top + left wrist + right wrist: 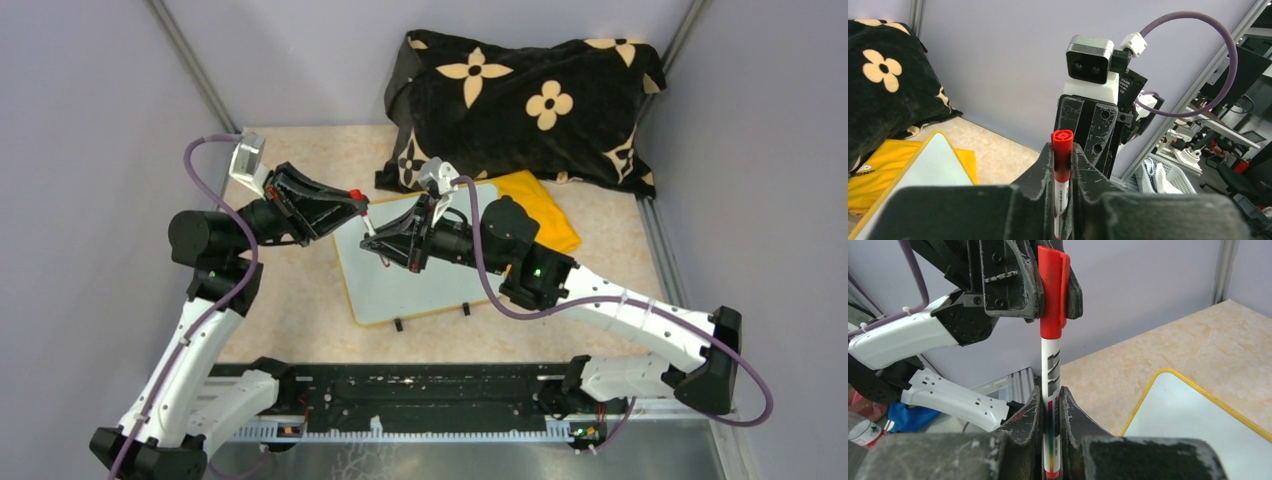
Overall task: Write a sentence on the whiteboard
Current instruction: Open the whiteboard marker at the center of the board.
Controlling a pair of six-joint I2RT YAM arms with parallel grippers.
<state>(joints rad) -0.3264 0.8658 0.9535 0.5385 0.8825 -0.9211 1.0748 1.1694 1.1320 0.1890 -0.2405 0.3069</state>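
Both claws grip one red-capped marker over the whiteboard.

On the beige table (290, 290), a black flowered pillow (520, 100) lies at the back. The whiteboard (420, 290) lies in front of it, its far corner overlapping a yellow cloth (550, 215). The right gripper (1050, 412) is clamped on the marker (1050, 365) barrel, and the left gripper (1062, 170) is pinched on its red cap (1051, 295).

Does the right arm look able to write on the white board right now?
Probably not yet: the whiteboard lies free beneath it, but the marker in the right jaws is capped, the left jaws clamped on that cap.
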